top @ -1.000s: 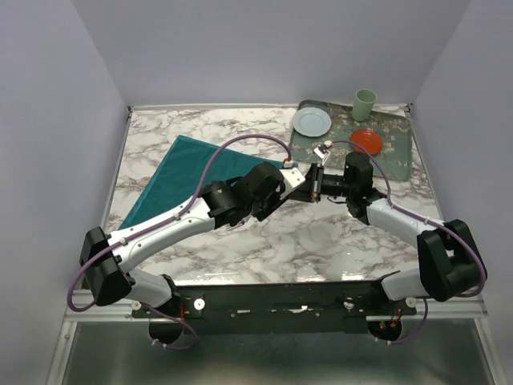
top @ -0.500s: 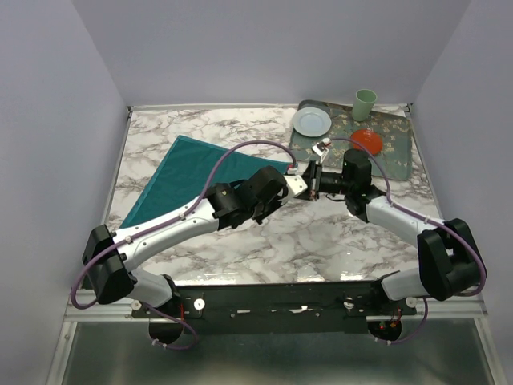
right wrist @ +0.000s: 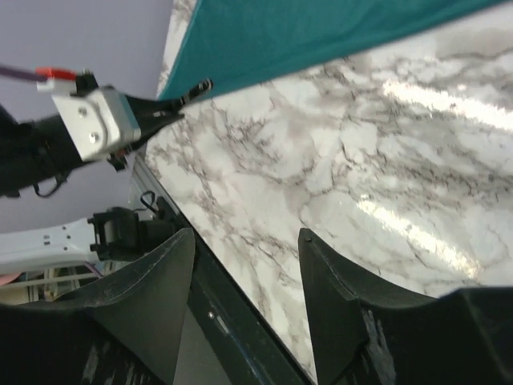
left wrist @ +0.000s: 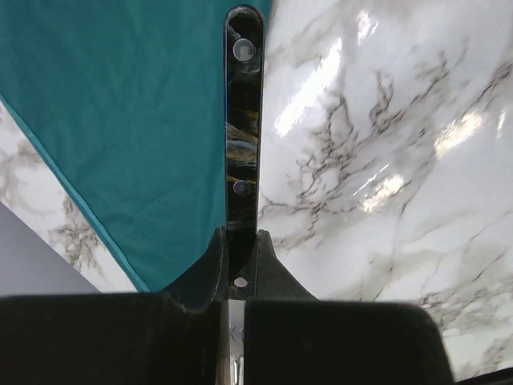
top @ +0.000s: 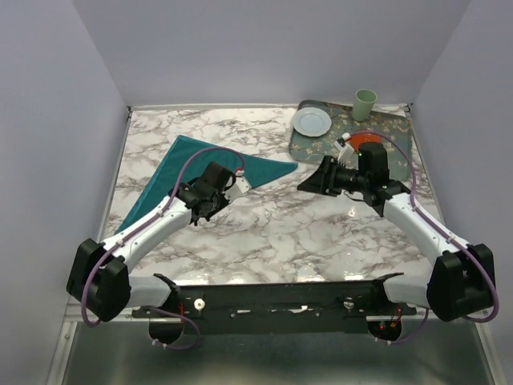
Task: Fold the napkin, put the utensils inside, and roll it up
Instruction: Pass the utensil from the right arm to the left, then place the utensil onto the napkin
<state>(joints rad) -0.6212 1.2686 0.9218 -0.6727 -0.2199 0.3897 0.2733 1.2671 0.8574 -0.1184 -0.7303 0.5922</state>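
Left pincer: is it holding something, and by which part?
Yes. The left pincer grips a dark-handled utensil at the handle's near end; the handle sticks out ahead.

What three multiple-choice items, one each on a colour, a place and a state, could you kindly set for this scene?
1. What colour is the napkin?
A. Red
B. White
C. Teal

2. Where does the green cup stand?
A. At the far edge of the tray
B. On the napkin
C. On the bare marble by the arm bases

3. What are the left fingers doing?
A. Standing open and empty
B. Shut on a dark-handled utensil
C. Shut on the cup

Answers:
1 C: the cloth is plain blue-green in the top and left wrist views.
2 A: the cup sits at the patterned tray's back rim.
3 B: the left wrist view shows the riveted handle pinched between them.
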